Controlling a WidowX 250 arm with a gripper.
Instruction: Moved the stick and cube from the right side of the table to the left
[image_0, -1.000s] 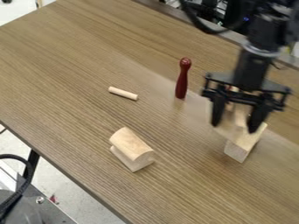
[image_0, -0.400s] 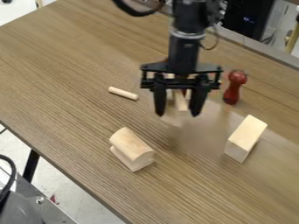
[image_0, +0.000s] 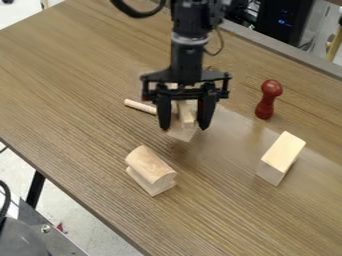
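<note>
the black gripper (image_0: 185, 128) hangs above the middle of the frame, a little toward the top, its arm coming down from the upper edge. its two dark fingers (image_0: 164, 113) point downward and stand well apart, one on each side of some pale wood, and they pinch a pale cube (image_0: 182, 133) between their tips. the cube sits low in the grasp, a corner of it poking out beneath the fingertips. in front of the cube, midway between the fingers, is a narrow wooden stick (image_0: 187, 115), its near end tipped toward the bottom of the frame; whether either finger touches it i cannot tell.

just beside the grasp, toward the left of the frame, a thin dowel (image_0: 139, 106) lies on the brown table (image_0: 73, 75), its inner end meeting the outline of one finger; whether the two really touch is hard to say. lower down, left of centre in the frame, a block with a rounded top (image_0: 150, 167) rests on the tabletop. a red peg (image_0: 268, 100) stands upright in the upper right part of the frame, and below it, right of centre, lies an oblong pale block (image_0: 282, 155), well apart from the gripper.
</note>
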